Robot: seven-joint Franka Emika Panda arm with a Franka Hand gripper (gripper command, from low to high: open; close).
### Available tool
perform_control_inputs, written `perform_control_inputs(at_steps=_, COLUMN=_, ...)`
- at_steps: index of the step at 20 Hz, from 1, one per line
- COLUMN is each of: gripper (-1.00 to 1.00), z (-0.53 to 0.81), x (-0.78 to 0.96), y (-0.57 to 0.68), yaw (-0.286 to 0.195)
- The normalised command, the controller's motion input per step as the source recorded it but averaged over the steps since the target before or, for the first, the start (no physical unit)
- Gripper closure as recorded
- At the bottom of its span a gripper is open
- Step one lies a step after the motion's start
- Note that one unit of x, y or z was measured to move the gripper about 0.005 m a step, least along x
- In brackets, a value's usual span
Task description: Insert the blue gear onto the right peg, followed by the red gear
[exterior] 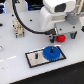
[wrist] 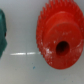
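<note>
The blue gear [exterior: 51,52] lies flat on the black-rimmed grey plate [exterior: 33,60], toward the plate's end on the exterior view's right. The right peg sticks up through the gear's hub. A thin dark pin [exterior: 36,55] stands free on the plate's other end. The red gear [exterior: 60,38] lies on the white table just behind the plate. It fills the wrist view [wrist: 57,30], hub hole up. My gripper [exterior: 60,35] hangs directly over the red gear with dark fingers either side of it, open. One finger shows in the wrist view.
A small white-and-dark fixture [exterior: 20,31] stands on the table at the exterior view's left, with a black cable looping above it. A dark green fingertip [wrist: 2,32] sits at the edge of the wrist view, beside the red gear.
</note>
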Motion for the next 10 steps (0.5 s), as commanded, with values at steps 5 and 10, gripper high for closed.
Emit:
perform_control_inputs(at_steps=5, gripper=1.00, z=-0.01, x=-0.14, y=0.00, yaw=0.000)
perform_control_inputs(at_steps=10, gripper=1.00, z=-0.02, x=-0.10, y=0.00, yaw=0.000)
